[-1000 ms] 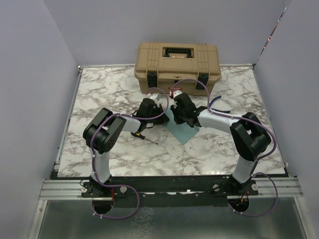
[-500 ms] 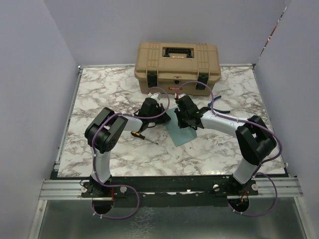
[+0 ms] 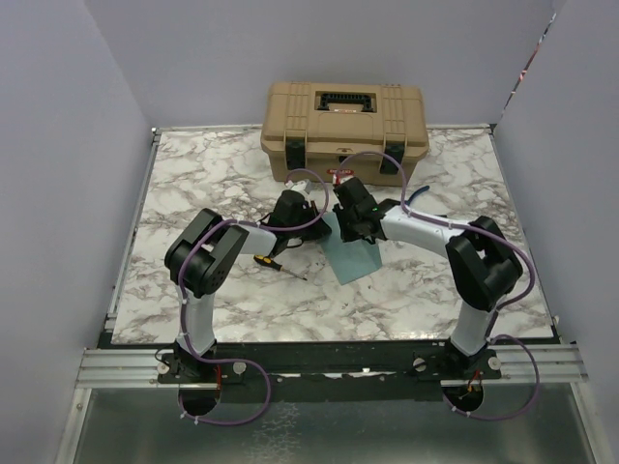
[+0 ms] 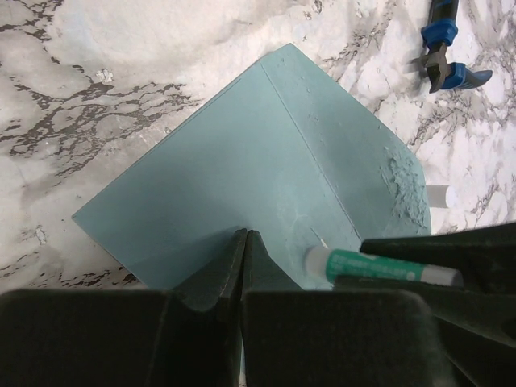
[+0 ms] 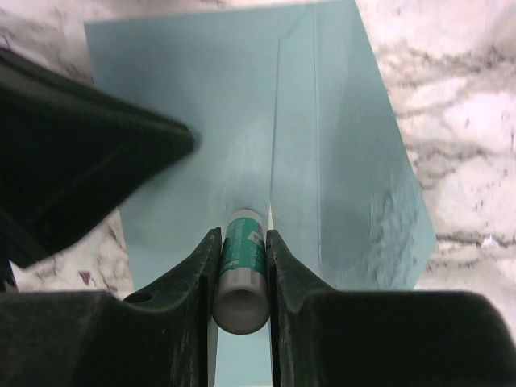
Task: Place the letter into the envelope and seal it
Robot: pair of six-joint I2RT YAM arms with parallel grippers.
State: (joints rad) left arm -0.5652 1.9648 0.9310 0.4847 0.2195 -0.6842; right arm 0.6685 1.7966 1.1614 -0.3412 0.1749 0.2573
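Observation:
The teal envelope lies flat on the marble table between both arms. My left gripper is shut with nothing in it, and its tips rest on the envelope near its edge. My right gripper is shut on a green and white glue stick, whose far end touches the envelope beside a fold line. In the left wrist view the glue stick comes in from the right, and a rough smeared patch shows near the envelope's right corner. The letter is hidden.
A tan toolbox stands at the back, just beyond the grippers. A yellow-handled screwdriver lies left of the envelope. Blue-handled pliers lie to the right. A small white cap-like piece sits by the envelope's right corner.
My right gripper swung slightly right with the glue stick, then came back over the envelope's top part. The left gripper has stayed pressed on the envelope.

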